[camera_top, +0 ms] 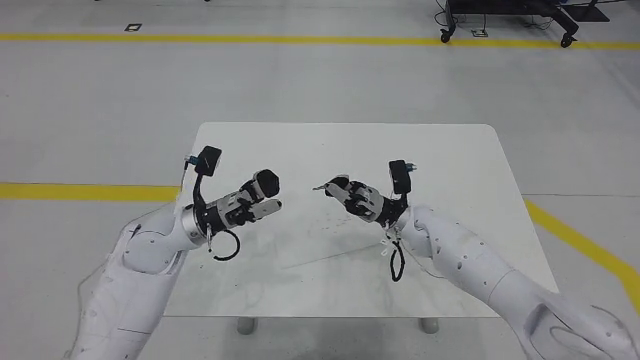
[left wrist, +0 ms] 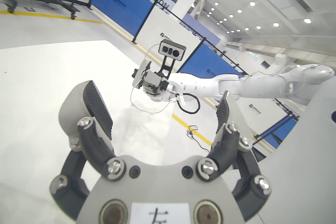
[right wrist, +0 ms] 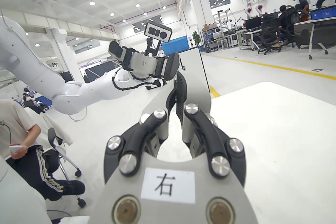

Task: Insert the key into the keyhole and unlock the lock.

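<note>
Over the near half of the white rectangular worktop (camera_top: 400, 150), the left pincer (camera_top: 272, 195) hangs spread. The right pincer (camera_top: 336, 186), pressed together, seems to pinch a slim silvery key (camera_top: 319, 187). Line it up squarely before pushing.

Grey left gripper (camera_top: 271, 196) faces right gripper (camera_top: 336, 186) above white rectangular desk (camera_top: 440, 150) middle; narrow gap between, neither blocks other.

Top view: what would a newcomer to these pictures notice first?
The left tool and the right tool face each other across a gap above the middle of the white table. The left one stands wide open; the right one is shut.
</note>
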